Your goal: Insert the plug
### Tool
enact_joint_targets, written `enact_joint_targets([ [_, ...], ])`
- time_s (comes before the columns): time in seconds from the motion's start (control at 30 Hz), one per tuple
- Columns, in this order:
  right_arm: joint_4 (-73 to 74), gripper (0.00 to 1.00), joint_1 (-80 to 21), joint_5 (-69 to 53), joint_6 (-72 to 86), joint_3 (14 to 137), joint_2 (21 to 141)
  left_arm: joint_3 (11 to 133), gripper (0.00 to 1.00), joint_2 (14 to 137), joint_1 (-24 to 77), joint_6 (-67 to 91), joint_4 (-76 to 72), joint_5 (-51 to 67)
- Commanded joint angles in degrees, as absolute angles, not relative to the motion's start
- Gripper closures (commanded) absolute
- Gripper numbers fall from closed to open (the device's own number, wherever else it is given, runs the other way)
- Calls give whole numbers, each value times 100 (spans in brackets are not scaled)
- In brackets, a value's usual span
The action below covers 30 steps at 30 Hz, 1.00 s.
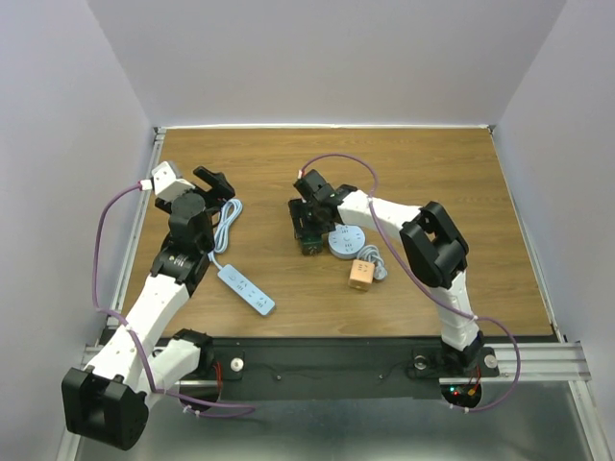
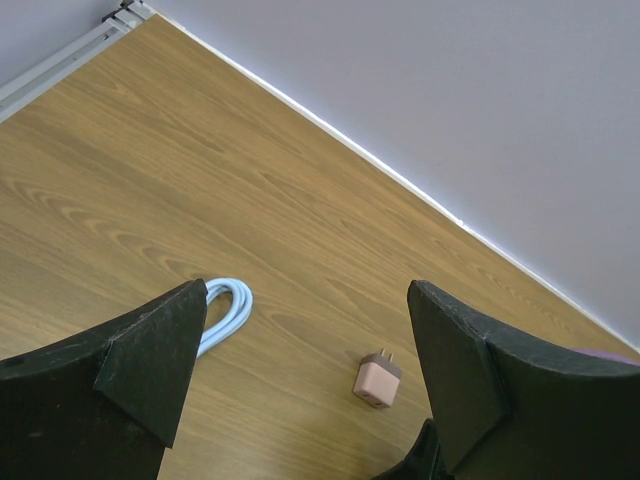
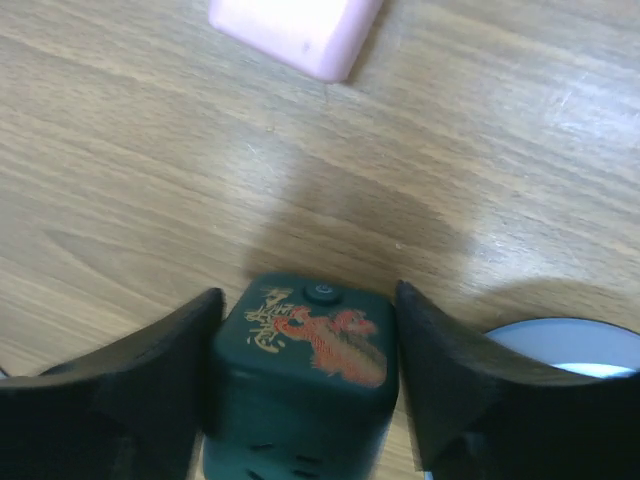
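A peach-pink cube plug [image 1: 360, 276] lies right of centre on the wooden table; in the left wrist view a pink plug [image 2: 377, 380] with two prongs lies between my open fingers. The left gripper [image 1: 213, 181] [image 2: 308, 290] hangs open at the back left with nothing in it. My right gripper [image 1: 309, 238] [image 3: 308, 295] is at mid-table, both fingers against the sides of a dark green socket cube [image 3: 305, 370] [image 1: 310, 246] with a red-and-gold print. A pink block [image 3: 295, 25] lies just beyond it.
A pale blue power strip [image 1: 247, 289] lies near the front left, its coiled cable [image 1: 228, 219] [image 2: 228, 305] beside my left gripper. A round blue-grey disc [image 1: 346, 241] [image 3: 570, 345] sits right of the green cube, with a white cord [image 1: 377, 261] next to it.
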<state>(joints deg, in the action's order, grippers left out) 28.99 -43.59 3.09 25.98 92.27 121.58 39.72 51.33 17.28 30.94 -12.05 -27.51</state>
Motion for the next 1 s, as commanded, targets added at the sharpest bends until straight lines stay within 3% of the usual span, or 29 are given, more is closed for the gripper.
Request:
enact_joint_targets([
  [0.0, 2918, 44, -4377, 457, 2584, 9702, 12226, 3859, 7, 4992, 1802, 3085, -1344, -2707],
  [0.07, 2918, 58, -4386, 544, 2584, 9782, 12182, 3858, 7, 5001, 1863, 3024, -1371, -2672],
  [0.17, 2909, 93, -4368, 694, 2566, 10010, 12085, 3841, 9, 5054, 1951, 2945, -1520, -2497],
  [0.2, 2900, 100, -4368, 755, 2558, 10072, 12059, 3832, 10, 5089, 1986, 2849, -1590, -2409],
  [0.63, 1170, 100, -4368, 1116, 3243, 9862, 10671, 3735, 11, 5484, 2364, 2338, -3129, 507],
  [0.97, 176, 100, -4359, 519, 3674, 9045, 9827, 3902, 7, 6134, 2382, 2671, -3990, 1256],
])
